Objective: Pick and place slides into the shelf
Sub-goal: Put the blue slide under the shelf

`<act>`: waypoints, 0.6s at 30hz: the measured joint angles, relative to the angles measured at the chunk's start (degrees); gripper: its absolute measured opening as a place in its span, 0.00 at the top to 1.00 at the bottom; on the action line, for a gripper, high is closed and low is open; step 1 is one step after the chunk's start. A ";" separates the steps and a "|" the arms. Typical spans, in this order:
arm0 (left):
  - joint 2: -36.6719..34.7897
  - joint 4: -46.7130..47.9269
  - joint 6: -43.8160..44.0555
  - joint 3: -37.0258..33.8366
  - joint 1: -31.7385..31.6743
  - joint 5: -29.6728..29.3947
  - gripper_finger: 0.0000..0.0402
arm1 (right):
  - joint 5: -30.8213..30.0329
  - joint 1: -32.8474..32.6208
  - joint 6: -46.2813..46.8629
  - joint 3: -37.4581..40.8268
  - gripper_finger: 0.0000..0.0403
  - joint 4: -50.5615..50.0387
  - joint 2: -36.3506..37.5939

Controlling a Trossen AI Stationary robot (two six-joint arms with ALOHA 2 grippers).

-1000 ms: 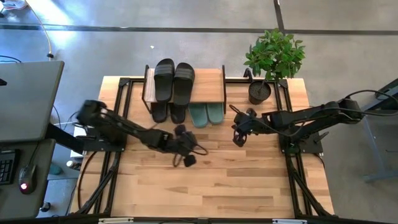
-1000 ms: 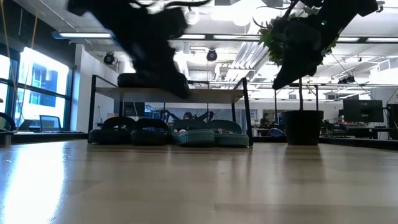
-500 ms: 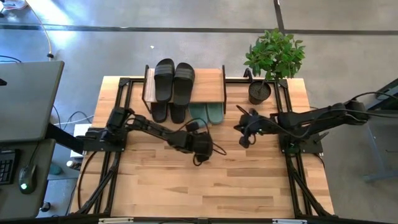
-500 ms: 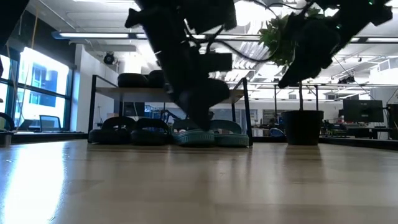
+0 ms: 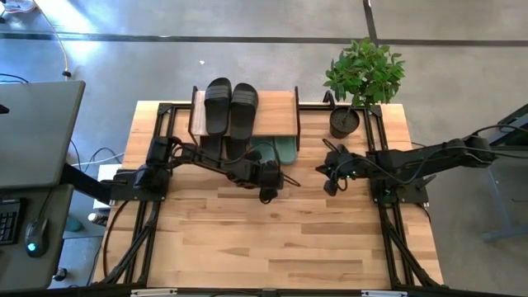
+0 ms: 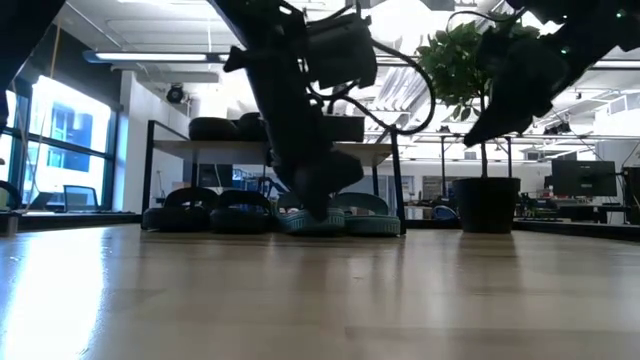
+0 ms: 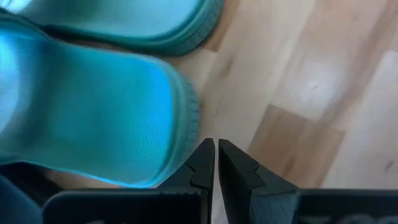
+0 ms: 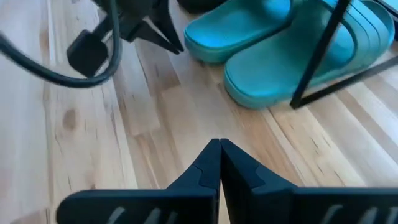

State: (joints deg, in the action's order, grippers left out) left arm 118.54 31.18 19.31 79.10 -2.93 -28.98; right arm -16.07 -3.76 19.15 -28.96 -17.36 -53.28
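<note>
- Since the earlier frames we see the left gripper [image 5: 268, 195] travel from open table to the heels of the green slides [image 5: 275, 151]; the right gripper [image 5: 329, 186] has drawn back slightly toward its base.
- Left gripper: fingers pressed together, holding nothing. Its tips sit just beside the heel of the nearer green slide [image 7: 93, 118], nearly touching; we judge it to be nudging that slide inward.
- Right gripper [image 8: 219, 163]: fingers pressed together, empty, held above the table, well apart from the green pair ahead of it.
- Beyond the left gripper, the shelf [image 5: 285, 114] holds all visible slides: one black pair on its top plank [image 5: 231, 106], one black pair underneath [image 6: 210, 210], and the green pair underneath beside them.
- Count: six slides, comprising four black and two green; one shelf; one potted plant [image 5: 361, 78].
- Progress: we judge the task nearly complete; no slide lies out on the table, and only final alignment of the green pair appears to remain.
</note>
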 joint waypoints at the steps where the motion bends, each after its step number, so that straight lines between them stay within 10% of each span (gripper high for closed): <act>1: 0.00 0.22 0.00 -0.06 -0.29 0.03 0.97 | 0.03 -0.01 -0.05 -0.03 1.00 0.32 -0.23; 18: 1.81 1.44 -1.11 -0.17 -3.33 0.47 0.97 | 0.56 -0.01 -1.46 -0.01 1.00 0.27 -1.09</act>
State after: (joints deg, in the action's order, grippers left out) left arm 120.36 32.61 18.20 78.93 -6.26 -28.51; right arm -15.51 -3.77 17.69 -28.97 -17.09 -54.38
